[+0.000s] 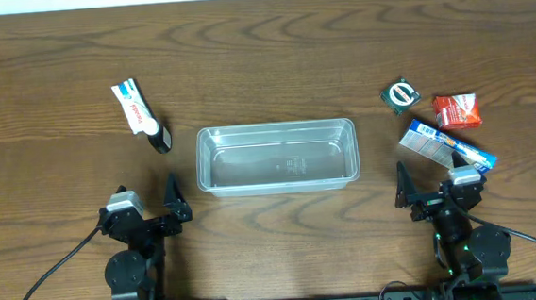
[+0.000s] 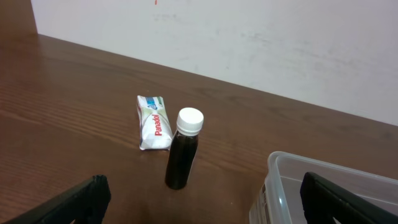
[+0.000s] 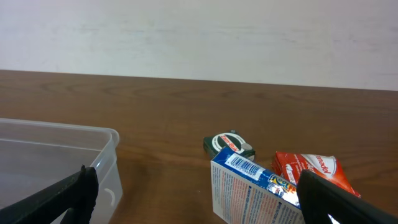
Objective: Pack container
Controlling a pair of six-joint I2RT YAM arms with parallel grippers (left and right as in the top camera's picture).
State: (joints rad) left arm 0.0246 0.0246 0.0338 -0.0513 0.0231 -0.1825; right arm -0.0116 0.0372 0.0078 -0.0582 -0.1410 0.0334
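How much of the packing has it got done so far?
Nothing done: the clear plastic tub is empty. Nothing in hand: left gripper and right gripper open. To pack: white packet, dark white-capped bottle, green packet, red packet, blue-and-white box.

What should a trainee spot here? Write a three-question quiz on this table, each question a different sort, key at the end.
1. True or false: the container is empty.
2. The dark bottle stands: A) inside the container; B) on its left-arm side, beside the white packet; C) on its right-arm side.
3. How many items lie on the container's right-arm side?
Key: 1 true; 2 B; 3 three: green packet, red packet, blue box.
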